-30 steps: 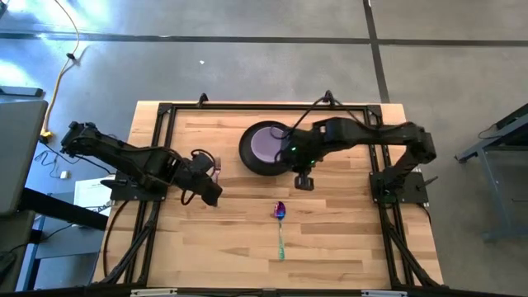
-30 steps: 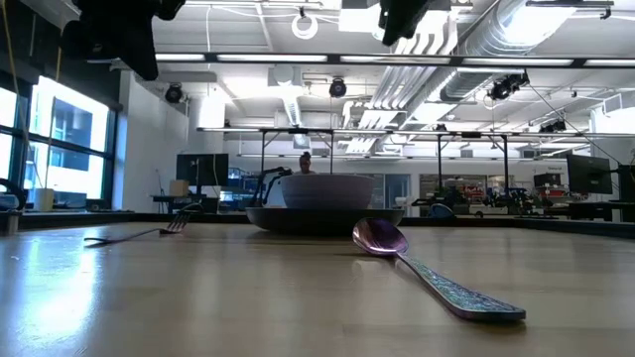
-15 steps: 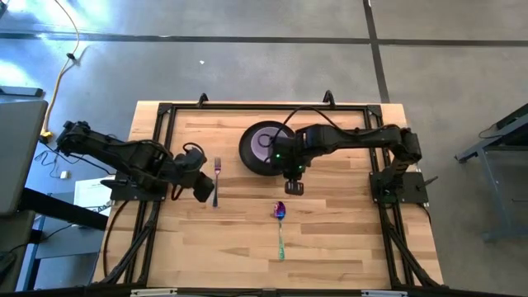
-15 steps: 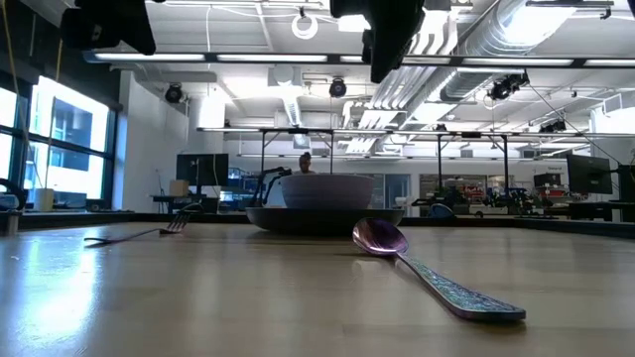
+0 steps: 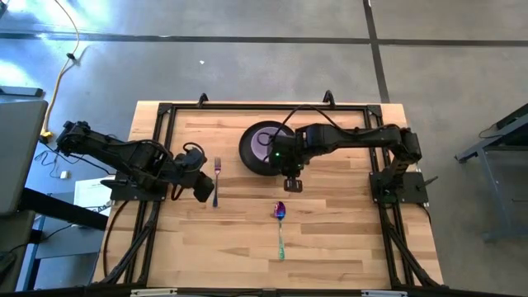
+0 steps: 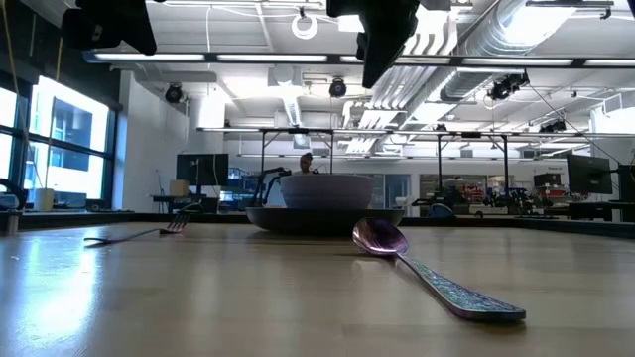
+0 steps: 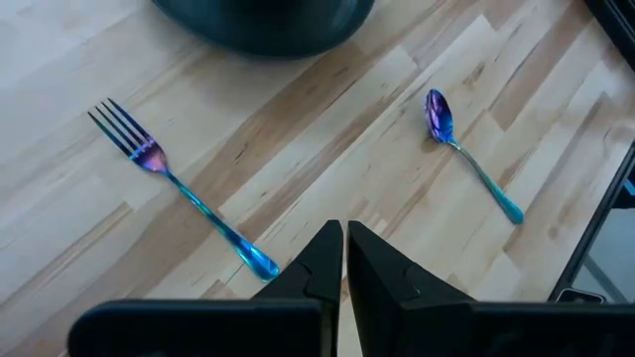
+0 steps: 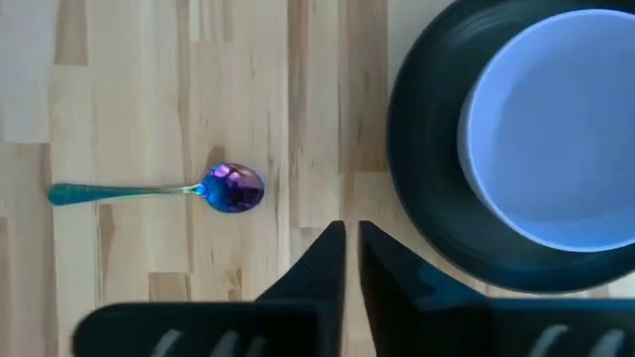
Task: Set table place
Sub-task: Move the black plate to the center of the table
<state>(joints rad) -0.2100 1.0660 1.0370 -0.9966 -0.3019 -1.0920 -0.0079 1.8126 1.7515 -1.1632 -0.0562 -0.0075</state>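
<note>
Counter (image 5: 346,239): light wood planks inside a black rail frame, carrying every piece of the place setting.

Plate (image 5: 249,157): dark grey, round, at about 12 o'clock from the counter's centre. Lavender bowl (image 5: 264,142) sits inside it, upright and empty; stacked this way, the pair reads as the centre of the setting.

Fork (image 5: 217,172): flat on the counter at 9 o'clock of the plate, apart from it, tines toward the far edge. That suits a fork's usual side.

Spoon (image 5: 280,224): purple head, teal handle, flat at 6 o'clock of the plate, apart from it, head toward the plate. It looks unplaced, likely a remaining item, belonging at the plate's 3 o'clock side.

Right gripper (image 5: 292,185): hangs above the counter at the plate's 5 o'clock rim, between plate and spoon; fingers together, holding nothing. Probably positioned to go for the plate.

Left gripper (image 5: 206,193): just beside the fork handle, fingers together, empty, apparently waiting.

Obstructions: none between right gripper and plate; the plate rim is near. Background room beyond holds benches and monitors.
</note>
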